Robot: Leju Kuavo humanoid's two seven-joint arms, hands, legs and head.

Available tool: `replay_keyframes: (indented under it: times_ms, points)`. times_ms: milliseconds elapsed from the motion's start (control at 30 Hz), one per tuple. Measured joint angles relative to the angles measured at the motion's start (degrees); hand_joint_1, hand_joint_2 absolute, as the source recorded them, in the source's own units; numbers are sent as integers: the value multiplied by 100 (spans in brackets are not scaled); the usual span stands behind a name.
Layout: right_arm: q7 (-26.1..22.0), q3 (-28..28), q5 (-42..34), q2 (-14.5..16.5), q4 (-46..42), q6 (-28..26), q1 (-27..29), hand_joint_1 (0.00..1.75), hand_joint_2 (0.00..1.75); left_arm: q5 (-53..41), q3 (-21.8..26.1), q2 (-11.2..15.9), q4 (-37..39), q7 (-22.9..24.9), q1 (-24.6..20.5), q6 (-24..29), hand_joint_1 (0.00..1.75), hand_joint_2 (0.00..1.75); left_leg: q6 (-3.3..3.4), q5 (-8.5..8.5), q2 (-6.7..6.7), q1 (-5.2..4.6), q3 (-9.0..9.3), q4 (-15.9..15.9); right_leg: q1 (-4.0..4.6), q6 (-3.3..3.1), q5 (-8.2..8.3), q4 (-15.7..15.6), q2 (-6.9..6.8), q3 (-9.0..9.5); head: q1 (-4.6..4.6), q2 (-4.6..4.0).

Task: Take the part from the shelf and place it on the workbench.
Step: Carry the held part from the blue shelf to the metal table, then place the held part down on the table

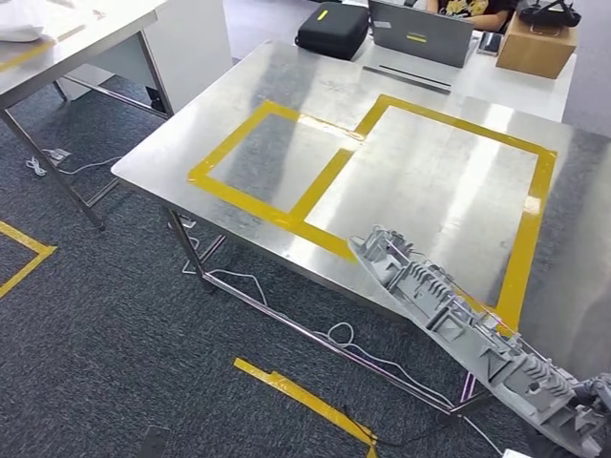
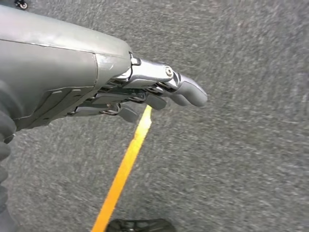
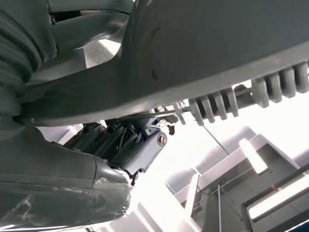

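Observation:
The part (image 1: pixel 468 334) is a long grey ribbed plastic piece. It slants from the lower right of the head view up to the front edge of the steel workbench (image 1: pixel 432 181), its tip over the yellow-taped rectangle. My right hand (image 1: pixel 595 396) grips its near end at the frame's lower right. In the right wrist view the part (image 3: pixel 204 53) crosses close overhead with my right hand (image 3: pixel 127 145) curled under it. My left hand (image 2: pixel 153 94) hangs over grey carpet, fingers stretched out and holding nothing.
Yellow tape (image 1: pixel 288 205) marks two rectangles on the workbench. At its far edge sit a black case (image 1: pixel 333 29), a laptop (image 1: pixel 421 33) and a cardboard box (image 1: pixel 537 43); a person sits behind. A white table (image 1: pixel 79 38) stands left. Cables (image 1: pixel 339 334) and floor tape (image 1: pixel 303 396) lie below.

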Motion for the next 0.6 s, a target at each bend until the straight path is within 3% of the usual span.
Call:
replay_keyframes:
  times_ms: [100, 167, 233, 300, 333, 367, 400, 467, 500, 533, 600]
  points:
    - [25, -13, 115, 0, 1, 187, 17, 175, 175, -1, 1, 1, 0, 0, -10, 5, 0, 175, -112, -67, 29, -13, 66, 6, 36, -180, -88, -209, 4, 137, -7, 1]
    - [46, -27, 226, 0, -2, 329, 38, 175, 175, -2, 1, 0, 0, 0, -29, 9, 0, 175, -158, -72, 23, -7, 23, 217, 15, -269, -137, -240, 33, 239, -33, 1]
    - [76, -32, 340, 0, -5, 429, 42, 175, 175, -3, 1, -1, 0, 2, -52, 12, 0, 175, -200, -220, 8, -1, -296, 800, 1, -332, -214, -276, 43, 366, -53, 1]
    - [109, -28, 433, 0, -5, 514, 41, 175, 175, -4, 1, -4, 0, 14, -49, 11, 0, 175, -227, -506, 3, -1, -779, 1480, 6, -362, -310, -283, 66, 477, -64, 1]
    - [121, -24, 471, 0, -5, 559, 42, 175, 175, -4, 1, -5, 0, 23, -40, 11, 0, 175, -226, -587, 2, -2, -974, 1671, 11, -366, -365, -283, 85, 544, -66, 1]
    - [131, -17, 507, 0, -5, 600, 43, 175, 175, -4, 1, -5, 0, 31, -31, 11, 0, 175, -212, -564, 1, -4, -1095, 1701, 19, -366, -425, -283, 104, 624, -66, 1]
    - [139, -9, 542, 0, -5, 639, 44, 175, 175, -4, 1, -3, 0, 37, -26, 12, 0, 175, -185, -416, 0, -11, -1140, 1565, 28, -363, -489, -284, 119, 715, -67, 1]
    - [156, 11, 615, 0, -5, 707, 45, 175, 175, -5, 1, 9, 0, 37, -24, 14, 0, 175, -89, 154, -2, -51, -1089, 977, 47, -342, -622, -288, 132, 890, -66, 1]
    - [165, 21, 653, 0, -3, 738, 45, 175, 175, -7, 1, 16, 0, 39, -22, 15, 0, 175, -38, 332, -6, -79, -1052, 715, 55, -320, -685, -289, 139, 957, -66, 1]
    - [175, 33, 689, 1, -2, 766, 44, 175, 175, -8, 0, 21, 0, 43, -19, 18, 0, 175, 1, 453, -15, -102, -1017, 538, 62, -291, -745, -296, 144, 987, -72, 1]
    - [186, 61, 752, 2, -2, 803, 44, 175, 175, -9, -3, 22, 0, 50, -17, 20, 0, 175, 41, 415, -36, -117, -960, 405, 73, -228, -794, -285, 148, 1065, -83, 1]
